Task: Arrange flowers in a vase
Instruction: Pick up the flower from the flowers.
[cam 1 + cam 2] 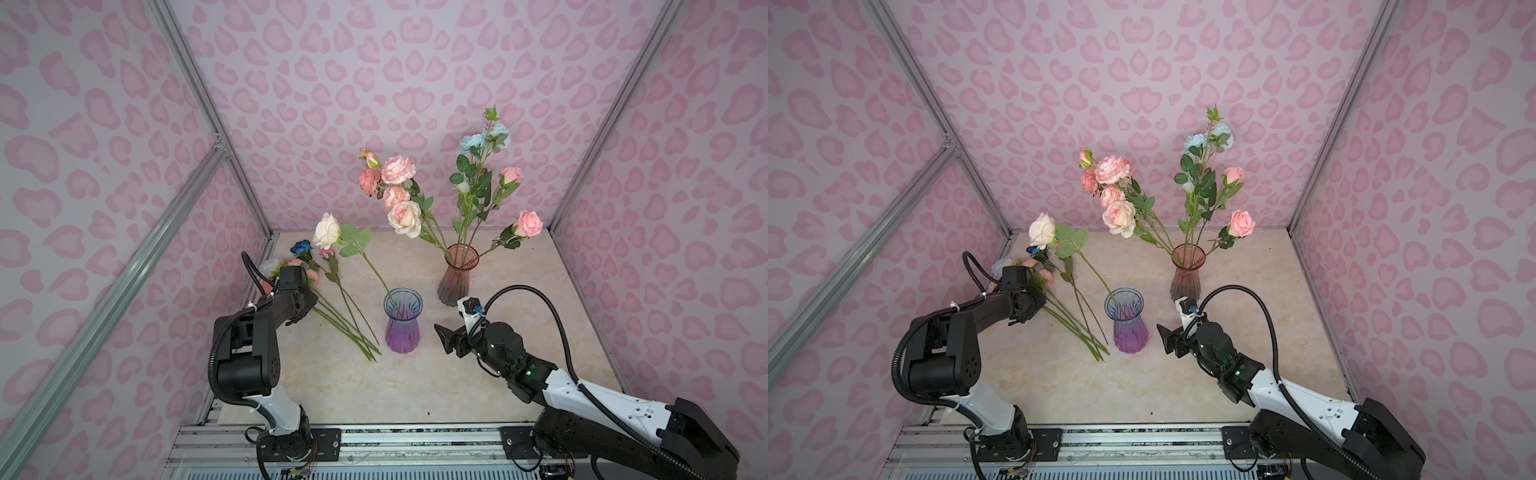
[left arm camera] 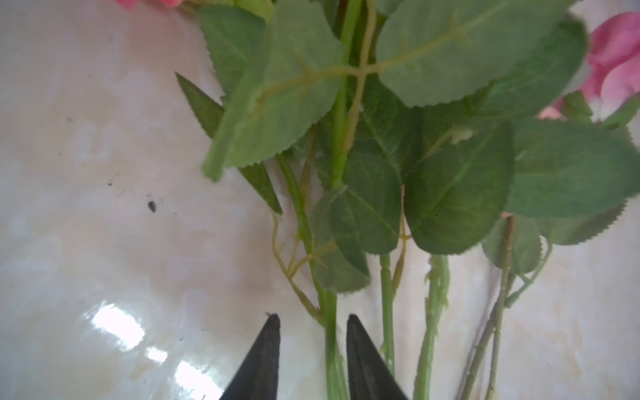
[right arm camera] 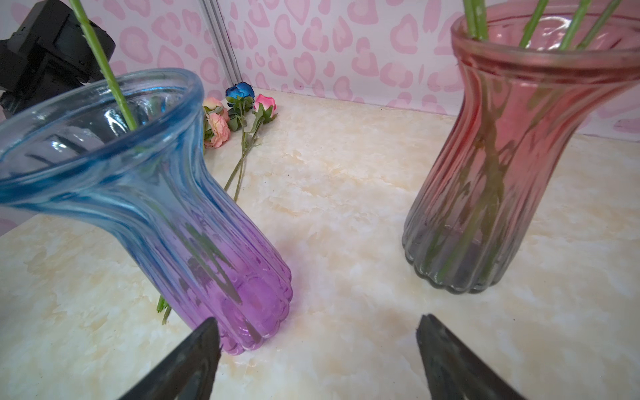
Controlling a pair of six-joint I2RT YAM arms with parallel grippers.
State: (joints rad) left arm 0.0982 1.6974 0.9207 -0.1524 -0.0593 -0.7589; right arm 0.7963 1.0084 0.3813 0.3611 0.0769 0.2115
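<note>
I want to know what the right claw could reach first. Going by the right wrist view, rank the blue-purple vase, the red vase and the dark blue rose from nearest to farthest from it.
1. The blue-purple vase: nearest, its base just beside one fingertip of the right claw.
2. The red vase: farther off, holding several stems.
3. The dark blue rose: farthest, lying by the back wall.

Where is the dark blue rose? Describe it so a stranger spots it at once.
Start at the marble tabletop and go to its far corner on the side of the left arm, where loose flowers lie. The dark blue rose lies at that bundle's far end. It is the only dark bloom; its neighbours are pink, coral and cream.
</note>
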